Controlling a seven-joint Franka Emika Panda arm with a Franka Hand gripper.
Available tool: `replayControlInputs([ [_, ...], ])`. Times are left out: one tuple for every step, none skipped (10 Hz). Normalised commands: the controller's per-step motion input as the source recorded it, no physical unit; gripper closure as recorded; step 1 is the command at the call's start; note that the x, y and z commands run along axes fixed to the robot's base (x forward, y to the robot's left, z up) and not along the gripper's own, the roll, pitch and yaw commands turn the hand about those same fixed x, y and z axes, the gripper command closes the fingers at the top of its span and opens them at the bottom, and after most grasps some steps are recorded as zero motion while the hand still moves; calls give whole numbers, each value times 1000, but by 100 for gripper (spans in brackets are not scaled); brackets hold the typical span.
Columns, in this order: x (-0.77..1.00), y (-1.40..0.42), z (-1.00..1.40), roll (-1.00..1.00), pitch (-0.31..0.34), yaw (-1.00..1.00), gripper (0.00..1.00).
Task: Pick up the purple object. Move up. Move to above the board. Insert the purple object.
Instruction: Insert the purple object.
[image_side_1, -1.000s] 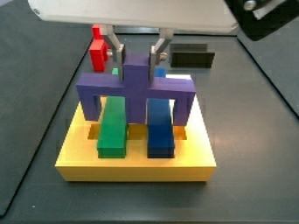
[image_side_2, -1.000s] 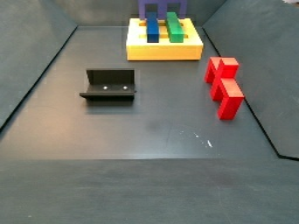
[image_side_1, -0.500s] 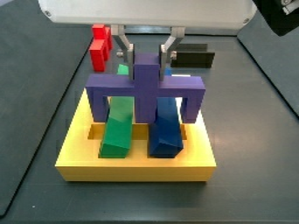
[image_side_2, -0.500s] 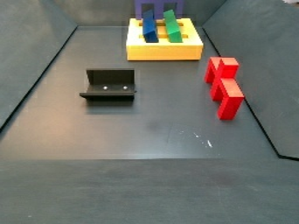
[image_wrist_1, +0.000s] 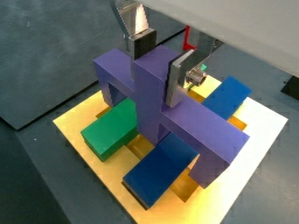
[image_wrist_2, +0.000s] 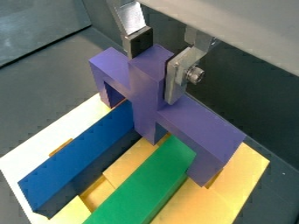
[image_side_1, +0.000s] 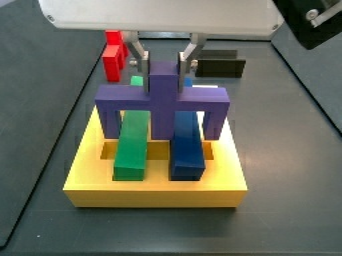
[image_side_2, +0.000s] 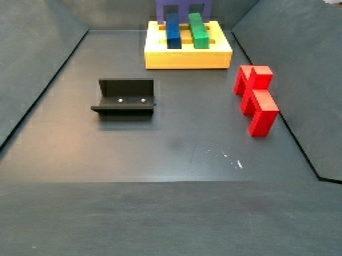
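Here no writing or label can be read on anything. The floor (image_side_2: 160, 150) is dark grey and matte, with low dark walls. In a side view the fixture (image_side_2: 126, 98) stands left, the yellow board (image_side_2: 187, 55) at the back, a red piece (image_side_2: 257, 98) right. Both wrist views show the gripper (image_wrist_1: 162, 59) clamped on the purple piece (image_wrist_1: 146, 96), which straddles the green block (image_side_1: 130, 145) and blue block (image_side_1: 185, 145) on the board.

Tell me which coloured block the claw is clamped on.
The purple object: the claw pinches its upright stem above the yellow board. Green block and blue block lie under it; a red piece sits apart.
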Motion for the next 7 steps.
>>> replayControlInputs([
  [-160,-80,-34,217,0,0,100],
  [-114,-120,-51,240,0,0,100],
  [-31,-117,-83,217,0,20,100],
  [0,-151,-143,207,0,49,100],
  [60,-174,-189,211,0,37,100],
  [140,-146,-180,204,0,31,100],
  [191,-109,-117,176,0,3,100],
])
